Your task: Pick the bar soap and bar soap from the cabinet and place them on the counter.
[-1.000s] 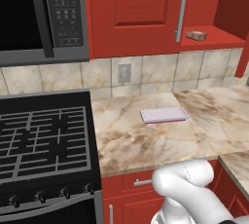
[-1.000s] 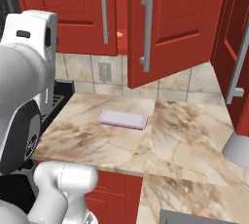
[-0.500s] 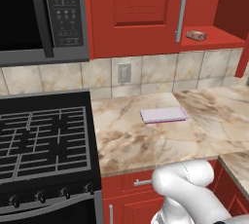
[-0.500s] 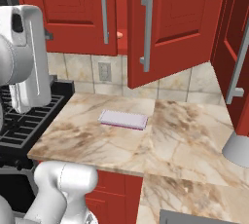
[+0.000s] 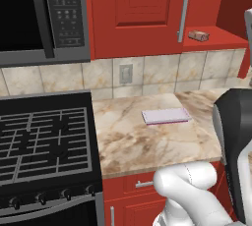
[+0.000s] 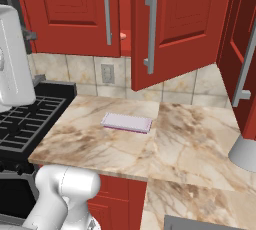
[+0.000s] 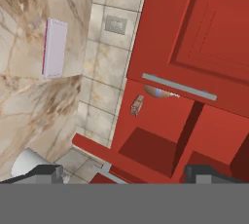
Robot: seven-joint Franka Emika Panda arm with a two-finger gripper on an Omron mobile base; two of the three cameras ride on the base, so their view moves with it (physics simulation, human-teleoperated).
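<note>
My gripper [image 7: 121,172] hangs in the air with its jaws spread wide and nothing between them. Below it the counter [image 5: 142,144] carries a lavender pad [image 5: 166,116]. Farther back, in the open cabinet [image 7: 194,47], one bar soap [image 7: 136,105] lies on the red shelf [image 5: 216,39], another [image 7: 158,92] partly hidden behind the door handle.

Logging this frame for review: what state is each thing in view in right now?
Cabinet: door open, red shelf exposed.
Bar soap: lying on the cabinet shelf, untouched.
Second bar soap: on the shelf, partly hidden behind the door handle.
Lavender pad: flat on the counter.
Pincer: open, holding nothing, away from the shelf.
Stove: no flame showing.
</note>
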